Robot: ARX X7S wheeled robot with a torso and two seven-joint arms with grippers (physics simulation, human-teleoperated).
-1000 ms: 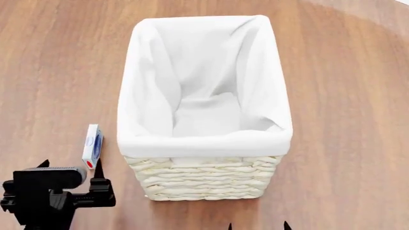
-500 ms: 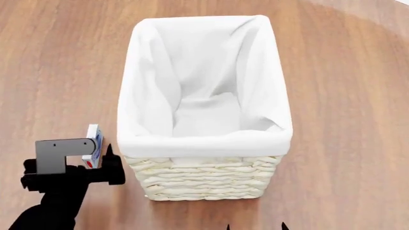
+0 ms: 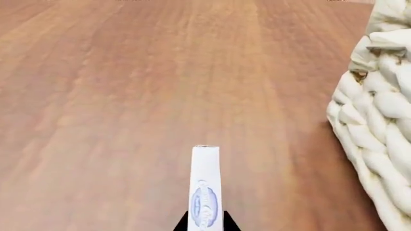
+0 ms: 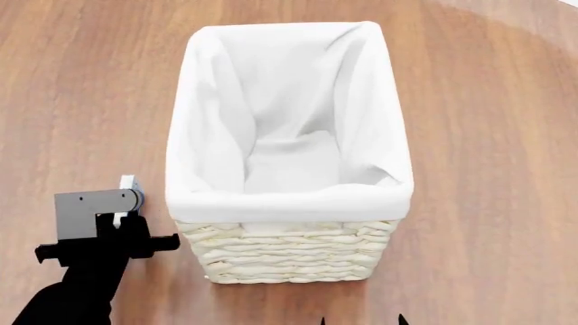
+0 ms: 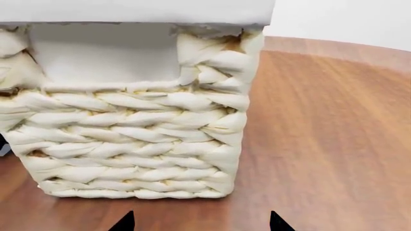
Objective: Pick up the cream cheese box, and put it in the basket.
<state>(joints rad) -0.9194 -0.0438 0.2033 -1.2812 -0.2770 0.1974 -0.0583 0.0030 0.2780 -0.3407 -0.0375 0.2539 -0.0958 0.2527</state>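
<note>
left wrist view: the cream cheese box [image 3: 205,192] stands on edge at bottom centre, the left gripper [image 3: 205,222] jaws flanking it, grip unclear; basket [image 3: 378,120] at right. head view: box beside the basket's lower left. right wrist view: right gripper [image 5: 200,222] jaws spread, bottom.

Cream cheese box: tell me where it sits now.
In the head view, the cream cheese box stands on the wooden table, left of the basket, between the left gripper's jaws.
</note>
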